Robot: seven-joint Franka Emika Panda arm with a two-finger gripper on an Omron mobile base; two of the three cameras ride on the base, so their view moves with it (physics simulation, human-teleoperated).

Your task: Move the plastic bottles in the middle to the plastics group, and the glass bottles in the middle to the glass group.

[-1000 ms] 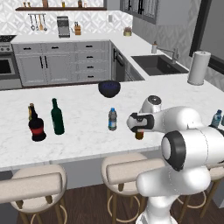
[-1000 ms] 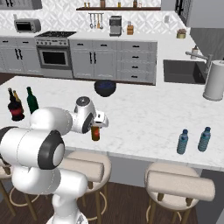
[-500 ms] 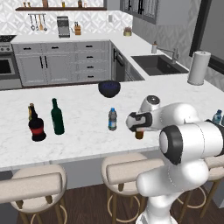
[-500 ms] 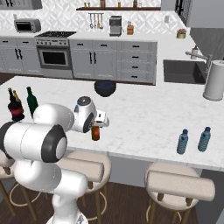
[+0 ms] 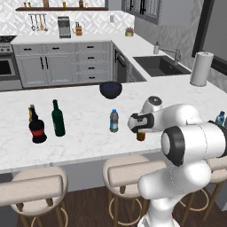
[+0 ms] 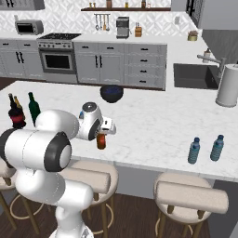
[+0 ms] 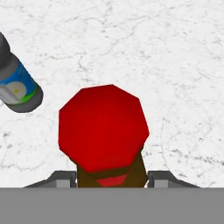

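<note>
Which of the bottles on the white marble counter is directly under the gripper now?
The short amber-brown bottle with the red top, standing upright between the gripper fingertips. The small clear water bottle with the blue label band stands apart beside it.

Home kitchen: marble island counter with stools, grey cabinets, oven, sink, paper towel roll.

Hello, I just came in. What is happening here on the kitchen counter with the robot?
The robot arm has its gripper directly above the amber-brown bottle with the red top, one fingertip on each side of it near the counter's front edge; whether it grips is unclear. The small water bottle stands nearby. The green bottle already stands beside the black red-labelled bottle. Two blue plastic bottles wait far off at the other end.
</note>
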